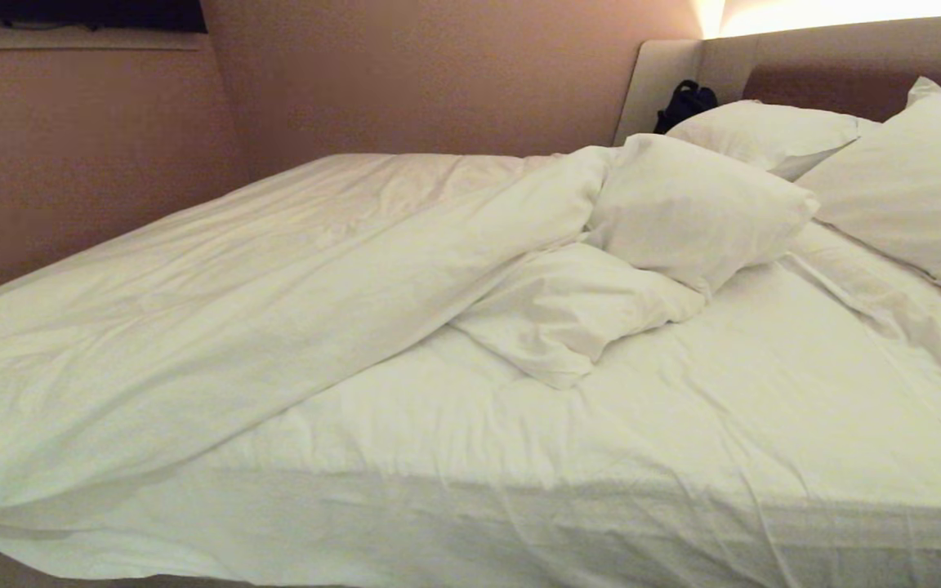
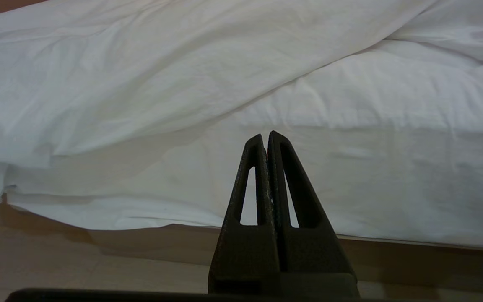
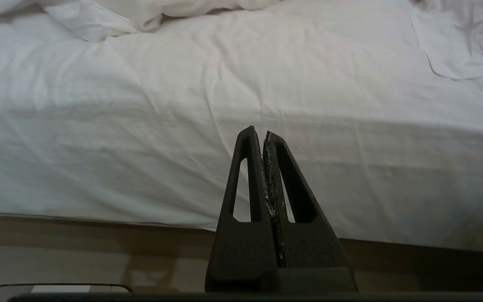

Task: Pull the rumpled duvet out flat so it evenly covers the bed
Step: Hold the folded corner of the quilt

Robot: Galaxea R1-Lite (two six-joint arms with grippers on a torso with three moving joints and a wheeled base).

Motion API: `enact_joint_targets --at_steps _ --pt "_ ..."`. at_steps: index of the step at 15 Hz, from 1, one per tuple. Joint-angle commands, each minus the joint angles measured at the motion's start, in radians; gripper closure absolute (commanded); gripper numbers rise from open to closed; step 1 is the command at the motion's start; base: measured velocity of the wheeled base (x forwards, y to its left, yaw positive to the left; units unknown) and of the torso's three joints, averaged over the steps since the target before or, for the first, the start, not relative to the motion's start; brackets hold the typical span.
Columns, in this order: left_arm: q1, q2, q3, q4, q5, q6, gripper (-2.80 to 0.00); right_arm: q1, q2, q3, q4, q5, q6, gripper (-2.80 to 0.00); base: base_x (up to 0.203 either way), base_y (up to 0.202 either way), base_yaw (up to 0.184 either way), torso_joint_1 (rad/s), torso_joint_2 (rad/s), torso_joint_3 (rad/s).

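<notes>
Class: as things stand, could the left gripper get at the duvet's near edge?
Probably yes. The left gripper, shut, points at the bed's side with nothing between; the duvet hangs over that edge just beside it.

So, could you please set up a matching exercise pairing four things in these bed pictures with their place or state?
Things:
1. duvet
2. dark bag
3. left gripper
4. pillows

Places or states:
A. shut, empty, short of the bed's side
B. at the headboard end
C. bunched over the foot end of the bed
D. in the corner beside the headboard

Pairs: 1-C, 2-D, 3-A, 4-B
</notes>
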Motion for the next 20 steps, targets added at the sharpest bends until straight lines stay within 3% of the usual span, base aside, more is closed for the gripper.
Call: enact_joint_targets --at_steps 1,20 --pt "0.000 0.000 0.000 -0.002 0.001 0.000 0.00 0.000 0.000 0.000 0.000 0.000 0.000 0.00 0.000 0.000 0.000 0.000 0.00 0.000" --pt "0.000 0.000 0.000 -0.002 0.001 0.000 0.00 0.000 0.000 -0.031 -0.001 0.011 -0.016 0.00 0.000 0.000 0.000 0.000 0.00 0.000"
